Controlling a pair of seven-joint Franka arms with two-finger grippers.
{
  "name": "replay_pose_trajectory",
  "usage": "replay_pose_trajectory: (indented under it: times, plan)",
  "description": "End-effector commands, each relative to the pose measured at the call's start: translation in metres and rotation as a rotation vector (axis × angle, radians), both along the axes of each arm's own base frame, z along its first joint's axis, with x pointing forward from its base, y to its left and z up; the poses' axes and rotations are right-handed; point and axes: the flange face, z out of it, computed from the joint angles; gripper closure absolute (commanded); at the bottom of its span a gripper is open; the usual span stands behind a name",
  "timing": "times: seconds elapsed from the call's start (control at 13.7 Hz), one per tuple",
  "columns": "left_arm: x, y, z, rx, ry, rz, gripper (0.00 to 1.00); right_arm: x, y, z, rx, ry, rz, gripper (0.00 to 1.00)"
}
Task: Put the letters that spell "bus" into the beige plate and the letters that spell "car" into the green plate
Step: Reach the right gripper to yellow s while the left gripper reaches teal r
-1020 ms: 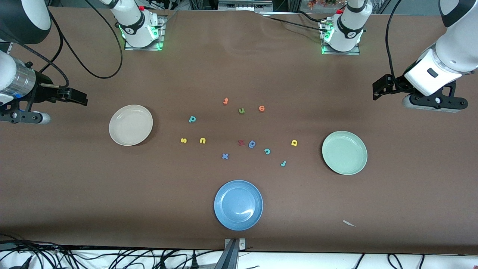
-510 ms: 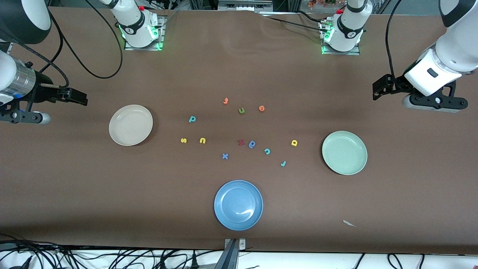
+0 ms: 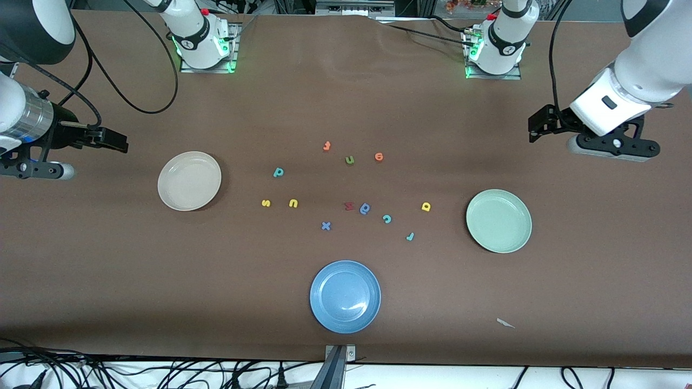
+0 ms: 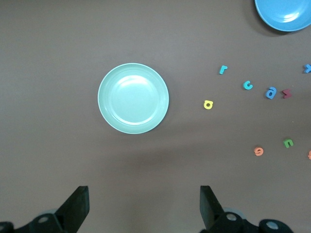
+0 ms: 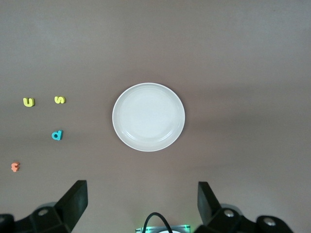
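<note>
Tabletop is a matte brown sheet (image 3: pixel 346 97), slightly rippled near the arm bases, which glow green at their mounts. Black cables run along the edge nearest the front camera, and a small white paper scrap (image 3: pixel 505 323) lies on the sheet toward the left arm's end.

Round cream-beige glossy plate (image 3: pixel 189 180) sits toward the right arm's end, empty. Round pale mint-green plate (image 3: pixel 498 220) sits toward the left arm's end, empty. Round blue plate (image 3: pixel 345 296) sits between them, nearest the front camera.

All foam letters lie on the sheet between the plates:
- teal stemmed b (image 3: pixel 278 172), yellow u (image 3: pixel 293 203) and yellow s (image 3: pixel 265 203) are on the beige plate's side, the b farther from the camera
- teal c (image 3: pixel 387 218), teal r (image 3: pixel 410 236) and yellow a (image 3: pixel 426 206) are on the green plate's side
- strays: olive-green u (image 3: pixel 349 159), two orange letters (image 3: pixel 326 146), blue round-bowled letter (image 3: pixel 365 208) near a dark red letter (image 3: pixel 349 206), blue x (image 3: pixel 325 226)

Left gripper (image 4: pixel 143 206) hangs over bare sheet near the green plate, fingers spread wide, holding nothing. Right gripper (image 5: pixel 141 204) hangs over bare sheet near the beige plate, fingers spread wide, holding nothing.
</note>
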Motion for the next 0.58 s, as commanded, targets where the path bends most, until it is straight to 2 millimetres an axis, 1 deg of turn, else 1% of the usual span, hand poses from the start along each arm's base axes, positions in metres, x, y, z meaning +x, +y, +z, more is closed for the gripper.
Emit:
replay_pose_trajectory:
  times: [0.0, 0.07, 0.15, 0.22, 0.29, 0.36, 0.44, 0.51]
  plan:
    - [0.003, -0.011, 0.000, 0.012, 0.011, -0.029, 0.00, 0.003, 0.016, -0.010, 0.019, -0.005, -0.043, 0.00]
    - [0.004, -0.014, -0.003, 0.009, 0.013, -0.035, 0.00, 0.006, 0.030, -0.018, 0.016, -0.011, -0.051, 0.00]
    - [0.007, -0.025, -0.013, 0.007, 0.026, -0.060, 0.00, 0.011, 0.044, -0.032, 0.013, -0.008, -0.051, 0.00]
    - [0.011, -0.037, -0.030, 0.005, 0.053, -0.097, 0.00, 0.015, 0.067, -0.050, 0.006, -0.013, -0.057, 0.00]
    - [0.018, -0.054, -0.050, -0.004, 0.072, -0.143, 0.00, 0.016, 0.092, -0.074, -0.002, -0.034, -0.095, 0.00]
    - [0.032, -0.066, -0.064, -0.019, 0.050, -0.197, 0.00, 0.013, 0.114, -0.093, -0.002, -0.067, -0.124, 0.00]
    - [0.044, -0.076, -0.083, -0.038, 0.042, -0.268, 0.00, 0.008, 0.137, -0.115, 0.002, -0.090, -0.124, 0.00]
    - [0.053, -0.086, -0.108, -0.057, 0.045, -0.330, 0.00, 0.006, 0.147, -0.138, 0.003, -0.105, -0.140, 0.00]
